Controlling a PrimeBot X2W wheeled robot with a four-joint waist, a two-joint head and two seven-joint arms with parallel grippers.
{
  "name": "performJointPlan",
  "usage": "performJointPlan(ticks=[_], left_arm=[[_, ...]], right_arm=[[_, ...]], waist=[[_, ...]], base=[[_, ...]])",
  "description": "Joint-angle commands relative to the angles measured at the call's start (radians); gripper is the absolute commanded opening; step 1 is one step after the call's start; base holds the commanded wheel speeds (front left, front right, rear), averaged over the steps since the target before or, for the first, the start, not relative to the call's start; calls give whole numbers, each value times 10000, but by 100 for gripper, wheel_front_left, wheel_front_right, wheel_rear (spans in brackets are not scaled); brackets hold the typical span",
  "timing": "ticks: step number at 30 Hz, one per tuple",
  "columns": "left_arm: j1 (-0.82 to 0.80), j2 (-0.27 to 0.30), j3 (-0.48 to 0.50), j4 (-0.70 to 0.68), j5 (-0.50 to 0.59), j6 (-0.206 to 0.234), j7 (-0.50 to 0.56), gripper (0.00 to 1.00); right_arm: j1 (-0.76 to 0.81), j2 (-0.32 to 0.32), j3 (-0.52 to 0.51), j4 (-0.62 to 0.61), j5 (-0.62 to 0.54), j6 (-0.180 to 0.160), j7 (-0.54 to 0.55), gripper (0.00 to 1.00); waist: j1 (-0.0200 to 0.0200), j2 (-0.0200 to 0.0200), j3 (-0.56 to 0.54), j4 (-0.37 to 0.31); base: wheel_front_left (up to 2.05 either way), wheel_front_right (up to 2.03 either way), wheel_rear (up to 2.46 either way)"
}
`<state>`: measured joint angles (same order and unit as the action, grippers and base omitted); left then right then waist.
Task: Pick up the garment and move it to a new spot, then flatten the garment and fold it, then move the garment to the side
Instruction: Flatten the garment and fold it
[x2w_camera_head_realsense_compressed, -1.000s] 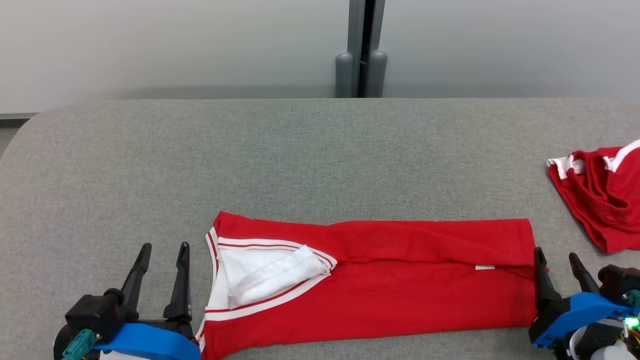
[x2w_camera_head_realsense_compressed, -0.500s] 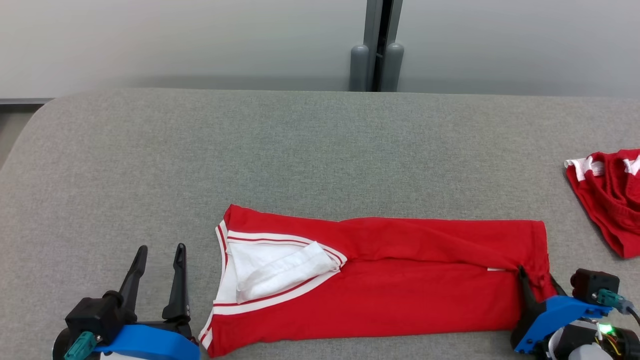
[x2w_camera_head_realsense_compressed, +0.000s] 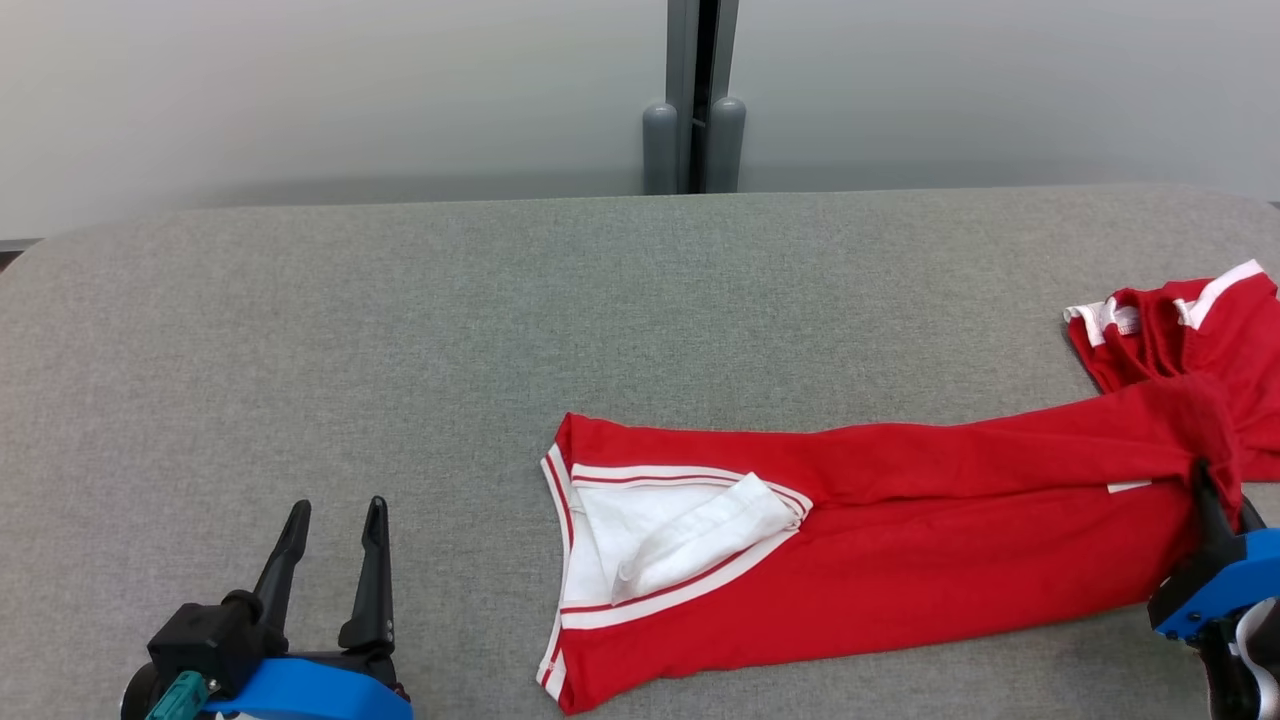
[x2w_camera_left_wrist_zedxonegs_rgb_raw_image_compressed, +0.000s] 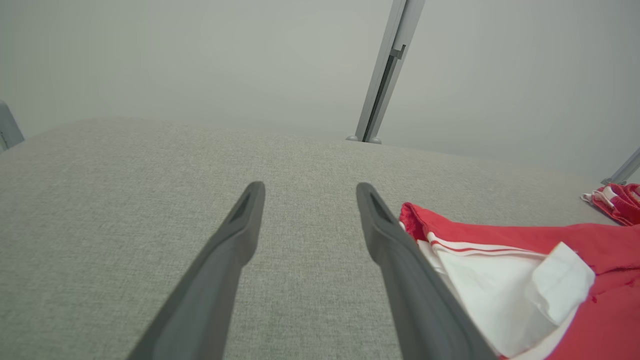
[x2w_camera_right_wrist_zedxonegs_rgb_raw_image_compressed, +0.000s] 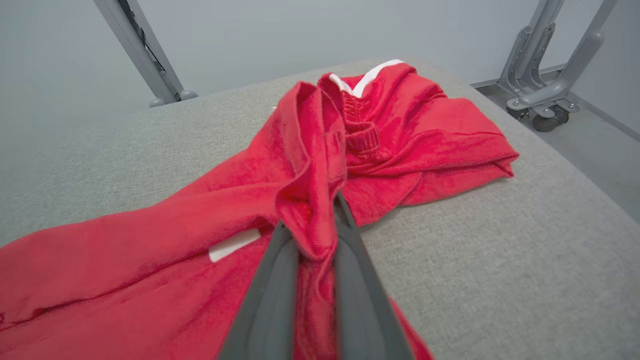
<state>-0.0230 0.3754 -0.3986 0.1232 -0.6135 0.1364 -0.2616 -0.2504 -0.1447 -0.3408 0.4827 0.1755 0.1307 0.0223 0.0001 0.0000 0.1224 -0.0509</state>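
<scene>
Grey fabric-covered table (x2w_camera_head_realsense_compressed: 500, 300), plain pale wall behind it with one metal post (x2w_camera_head_realsense_compressed: 692, 100). The red garment (x2w_camera_head_realsense_compressed: 900, 540), folded into a long strip, lies across the near right part of the table, with the white collar end toward the left. The right gripper (x2w_camera_right_wrist_zedxonegs_rgb_raw_image_compressed: 312, 215) has its fingers pinched onto the bunched hem end, lifted a bit, I'd guess so it can drag the whole strip sideways. The left gripper (x2w_camera_head_realsense_compressed: 337, 505) sits low near the front edge, fingers spread wide, holding nothing. Count: two grippers, two red garments, the second being a crumpled red piece (x2w_camera_head_realsense_compressed: 1180, 330) right by the pinched end.
</scene>
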Motion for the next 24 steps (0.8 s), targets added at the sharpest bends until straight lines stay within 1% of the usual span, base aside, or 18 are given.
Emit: performJointPlan(ticks=[1, 4, 7, 11, 12, 13, 15, 18, 24], left_arm=[[73, 7, 38, 16, 51, -19, -45, 100], [114, -32, 32, 71, 84, -51, -45, 100], [116, -72, -25, 149, 119, -106, -46, 100], [46, -92, -142, 262, 147, -161, -44, 100], [17, -69, -149, 309, 128, -209, -42, 100], [20, -55, -149, 329, 115, -215, -43, 100], [27, -49, -172, 365, 115, -229, -39, 100], [-9, -42, -197, 407, 107, -232, -21, 100], [-117, -103, -280, 482, 131, -286, -2, 100]], right_arm=[[117, 55, -26, -173, 176, 2, 90, 0], [474, 114, -47, -968, 512, 1, 493, 0], [757, 418, 447, -1699, 821, 2, 864, 0], [1022, 713, 1531, -2535, 1038, 1, 1246, 0], [1088, 844, 2223, -2839, 1249, 2, 1337, 0], [1067, 883, 2548, -2932, 1377, 1, 1347, 0], [954, 934, 3307, -2985, 1702, 2, 1366, 0], [660, 947, 4634, -2739, 2674, 2, 1146, 0], [-69, 928, 7269, -1691, 4111, 1, 573, 0]], waist=[[-1, 0, -22, -28], [-1, 0, -77, -93], [-1, 0, -182, -123], [-1, 0, -329, -51], [-1, 0, -379, 14], [-1, 0, -405, 51], [-1, 0, -443, 146], [-1, 0, -468, 331], [-1, 0, -431, 731]], base=[[0, 0, 0], [0, 0, 0], [0, 0, 0], [0, 0, 0], [0, 0, 0], [0, 0, 0], [0, 0, 0], [0, 0, 0], [0, 0, 0]])
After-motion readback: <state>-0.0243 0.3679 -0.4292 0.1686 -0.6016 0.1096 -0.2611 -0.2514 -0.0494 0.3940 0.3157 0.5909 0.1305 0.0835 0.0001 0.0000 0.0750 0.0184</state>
